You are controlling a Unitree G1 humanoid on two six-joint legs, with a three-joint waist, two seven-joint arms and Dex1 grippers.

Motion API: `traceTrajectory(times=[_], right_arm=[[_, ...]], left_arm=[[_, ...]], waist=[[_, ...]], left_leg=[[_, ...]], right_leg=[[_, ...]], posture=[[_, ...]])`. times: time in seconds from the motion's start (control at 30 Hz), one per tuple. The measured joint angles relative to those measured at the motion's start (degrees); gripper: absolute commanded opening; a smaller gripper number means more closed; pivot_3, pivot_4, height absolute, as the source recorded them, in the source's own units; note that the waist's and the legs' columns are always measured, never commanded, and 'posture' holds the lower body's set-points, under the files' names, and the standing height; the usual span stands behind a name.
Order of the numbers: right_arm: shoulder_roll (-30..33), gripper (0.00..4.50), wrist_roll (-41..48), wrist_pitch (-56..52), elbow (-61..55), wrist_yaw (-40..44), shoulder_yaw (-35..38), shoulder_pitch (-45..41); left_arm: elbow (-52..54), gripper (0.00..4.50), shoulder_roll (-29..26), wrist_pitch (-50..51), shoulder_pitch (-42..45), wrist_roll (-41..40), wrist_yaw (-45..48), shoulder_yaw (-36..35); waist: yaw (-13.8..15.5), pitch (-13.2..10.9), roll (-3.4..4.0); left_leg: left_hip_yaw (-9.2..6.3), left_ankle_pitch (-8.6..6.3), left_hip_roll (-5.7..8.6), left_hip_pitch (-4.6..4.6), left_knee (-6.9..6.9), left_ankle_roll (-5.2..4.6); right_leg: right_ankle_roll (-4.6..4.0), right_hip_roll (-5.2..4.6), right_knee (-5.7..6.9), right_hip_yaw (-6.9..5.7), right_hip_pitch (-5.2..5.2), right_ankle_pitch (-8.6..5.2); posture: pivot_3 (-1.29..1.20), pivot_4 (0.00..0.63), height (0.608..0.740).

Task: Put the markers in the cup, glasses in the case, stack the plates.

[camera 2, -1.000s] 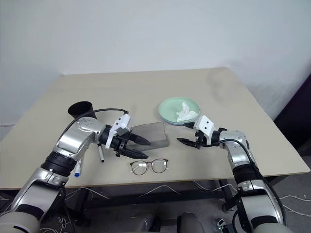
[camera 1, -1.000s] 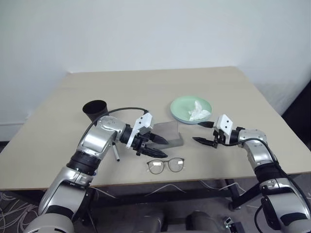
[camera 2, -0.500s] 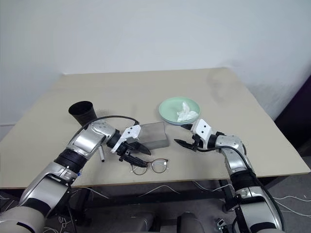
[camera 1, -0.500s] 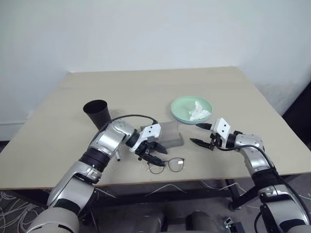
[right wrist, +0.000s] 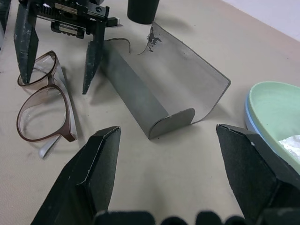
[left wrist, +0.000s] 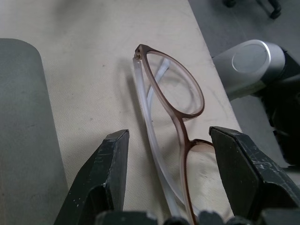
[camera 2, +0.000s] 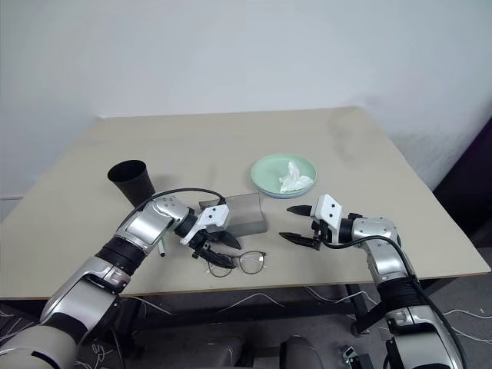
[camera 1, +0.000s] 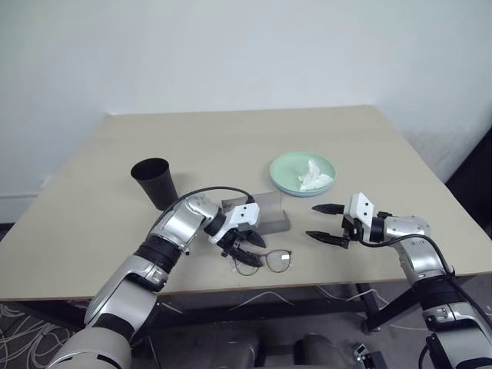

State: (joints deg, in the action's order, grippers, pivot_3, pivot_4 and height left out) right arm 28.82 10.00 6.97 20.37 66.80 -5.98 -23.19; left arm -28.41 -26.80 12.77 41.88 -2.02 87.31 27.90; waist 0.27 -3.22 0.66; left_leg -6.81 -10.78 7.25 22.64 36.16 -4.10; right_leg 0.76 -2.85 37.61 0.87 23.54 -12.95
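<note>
On the beige counter (camera 1: 231, 138), the left gripper (camera 1: 247, 250) is down over the left end of the glasses (camera 1: 265, 260), which lie flat near the front edge; its jaws stand apart, one finger on either side of the frame, and in the left wrist view neither finger (left wrist: 105, 173) presses on the brown rim (left wrist: 173, 101), so nothing is clamped. Just behind the glasses sits the grey case (camera 1: 265, 213), open, its curved translucent lid (right wrist: 187, 79) tipped back. The right gripper (camera 1: 327, 221) hovers level above the counter to the right of the case, jaws wide apart and empty. Beyond it the mint green plate (camera 1: 288, 171) rests on top of the light blue plate (right wrist: 247, 115), with a crumpled white tissue (camera 1: 315, 175) lying in it. The black cup (camera 1: 154, 181) stands upright to the left, well apart from the plates. A marker (camera 2: 161, 247) lies on the counter by the left arm, partly hidden.
</note>
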Motion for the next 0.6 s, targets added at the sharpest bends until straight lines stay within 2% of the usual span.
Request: traceTrajectory(times=[0.17, 0.6], right_arm=[[-0.02, 3.56, -0.05, -0.01, 0.0, -0.17, -0.34, 0.0], [-0.12, 3.56, -1.06, 0.54, 0.56, -1.68, -1.1, -0.29]], left_arm=[[-0.15, 0.27, 0.61, -0.97, 0.0, 0.29, -0.01, -0.05], [-0.44, 0.27, 0.73, -2.01, 0.52, 0.88, -0.16, -0.14]], waist=[[0.01, 0.0, -0.01], [0.01, 0.0, -0.02]], left_leg=[[0.0, 0.0, 0.0, -0.01, 0.01, 0.0], [0.0, 0.0, 0.0, -0.02, 0.04, -0.01]], right_leg=[[0.0, 0.0, 0.01, -0.01, -0.02, 0.0], [0.01, 0.0, 0.01, -0.03, -0.04, 0.0]], posture=[[0.0, 0.0, 0.736], [0.0, 0.0, 0.736]])
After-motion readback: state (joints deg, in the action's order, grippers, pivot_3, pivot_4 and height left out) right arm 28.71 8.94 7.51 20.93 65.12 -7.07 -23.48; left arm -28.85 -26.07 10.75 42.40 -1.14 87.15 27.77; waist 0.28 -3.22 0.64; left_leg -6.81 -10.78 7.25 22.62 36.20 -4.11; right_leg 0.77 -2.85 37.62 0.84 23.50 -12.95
